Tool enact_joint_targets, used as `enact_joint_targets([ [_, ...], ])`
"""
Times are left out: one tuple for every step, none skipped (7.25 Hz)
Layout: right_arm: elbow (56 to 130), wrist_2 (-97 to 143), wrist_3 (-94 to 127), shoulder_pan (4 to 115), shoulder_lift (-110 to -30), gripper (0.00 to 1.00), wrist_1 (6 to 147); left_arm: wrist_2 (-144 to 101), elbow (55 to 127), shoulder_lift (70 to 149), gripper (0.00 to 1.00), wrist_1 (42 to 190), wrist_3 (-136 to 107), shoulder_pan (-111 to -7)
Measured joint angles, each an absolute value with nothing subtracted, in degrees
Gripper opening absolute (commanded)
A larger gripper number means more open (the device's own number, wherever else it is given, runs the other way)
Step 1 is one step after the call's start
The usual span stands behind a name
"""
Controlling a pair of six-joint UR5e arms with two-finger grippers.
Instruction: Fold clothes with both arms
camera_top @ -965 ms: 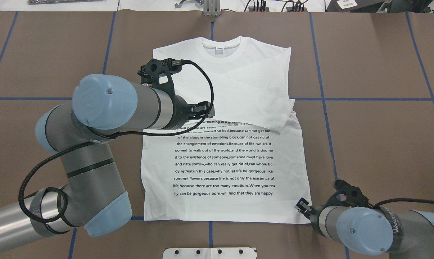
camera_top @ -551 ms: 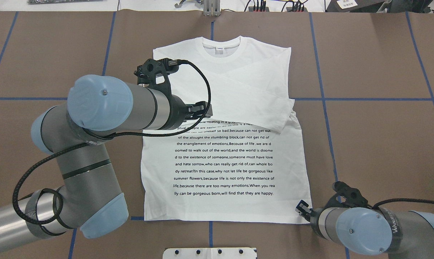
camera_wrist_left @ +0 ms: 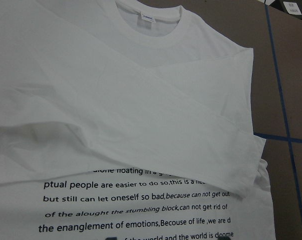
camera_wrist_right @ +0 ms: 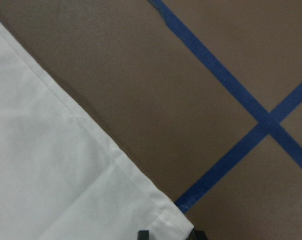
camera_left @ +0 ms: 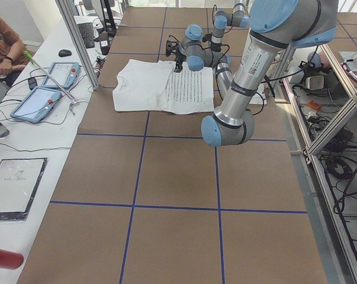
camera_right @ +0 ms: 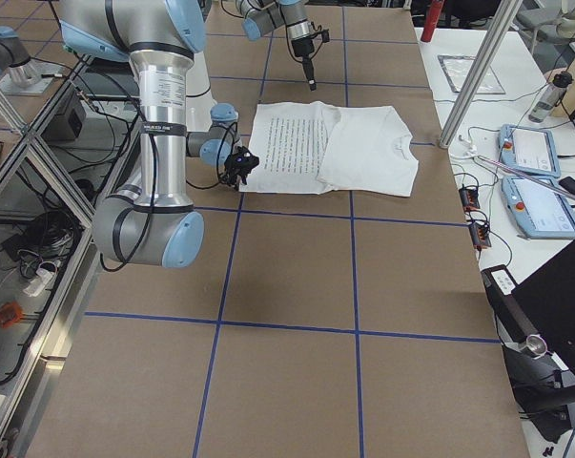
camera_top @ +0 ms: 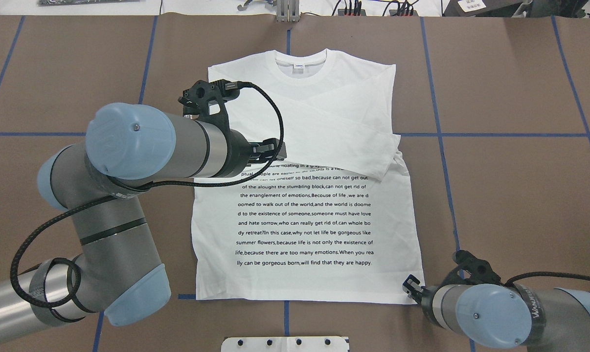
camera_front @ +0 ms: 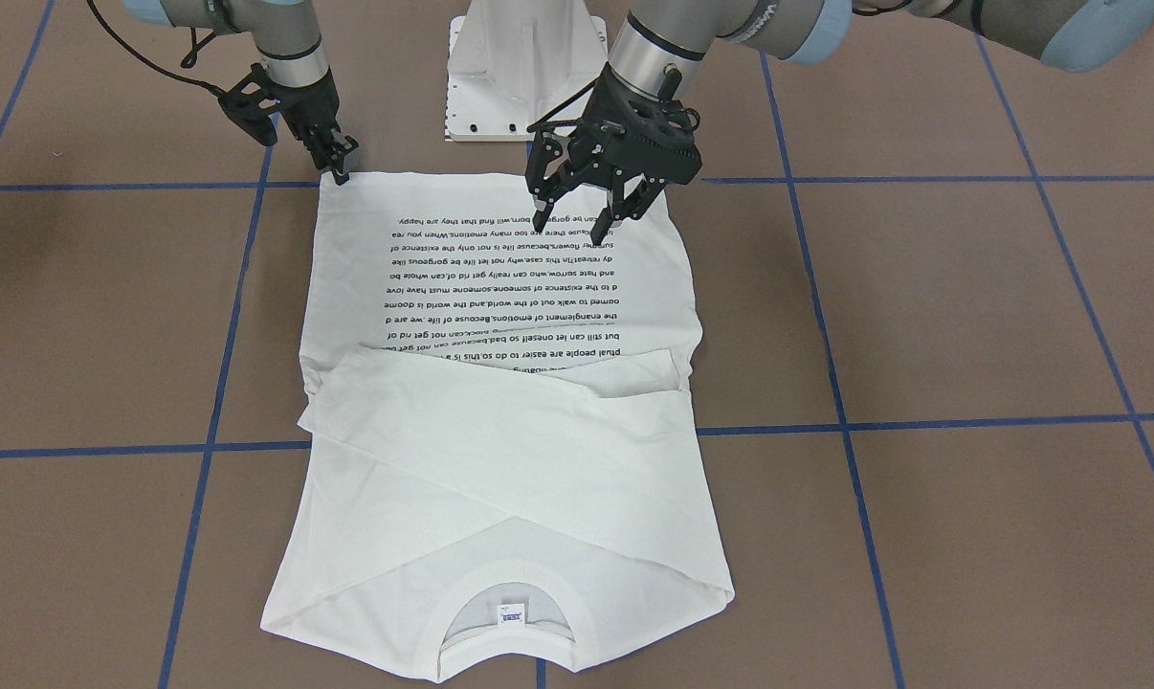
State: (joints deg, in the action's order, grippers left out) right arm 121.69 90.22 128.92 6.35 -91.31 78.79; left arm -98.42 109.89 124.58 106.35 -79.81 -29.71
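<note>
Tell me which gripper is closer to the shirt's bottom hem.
Right. The right gripper sits at the corner of the hem, at the cloth's edge. The left gripper hovers raised over the printed text, farther up the shirt.

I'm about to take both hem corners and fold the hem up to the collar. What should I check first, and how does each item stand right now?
1. Both sleeves are folded across the chest: ok.
2. The T-shirt lies flat with a straight hem: ok.
3. The right gripper is at its hem corner: ok.
4. The right gripper is clamped on cloth: not ok. Its fingertips look apart in the right wrist view.
5. The left gripper is at the left hem corner: not ok. It is open above the printed text.
6. The collar is uncovered as the fold target: ok.
</note>
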Motion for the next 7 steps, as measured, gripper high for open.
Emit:
enact_joint_targets([
  [121.72, 90.25, 129.11, 6.33, -91.27, 0.00, 78.77, -98.43, 109.93, 124.44, 0.73, 106.35, -79.80, -29.71],
  [121.87, 90.24, 129.16, 6.34, -91.25, 0.00, 78.74, -98.44, 110.08, 124.19, 0.73, 106.35, -79.80, -29.71],
  [122.13, 90.21, 129.19, 6.37, -91.24, 0.00, 78.70, -98.44, 110.28, 123.98, 0.73, 106.35, -79.80, -29.71],
  [122.55, 90.24, 129.20, 6.46, -91.25, 0.00, 78.68, -98.44, 110.40, 123.79, 0.73, 106.35, -79.80, -29.71],
  [123.24, 90.51, 129.20, 6.55, -91.40, 0.00, 78.69, -98.44, 110.61, 123.20, 0.73, 106.35, -79.83, -29.71],
  [123.92, 90.93, 129.20, 6.65, -91.68, 0.00, 78.72, -98.50, 111.25, 121.66, 0.72, 106.33, -80.28, -29.60],
  [124.41, 91.32, 129.20, 6.75, -91.91, 0.00, 78.74, -98.66, 112.04, 119.65, 0.72, 106.22, -82.82, -29.05],
])
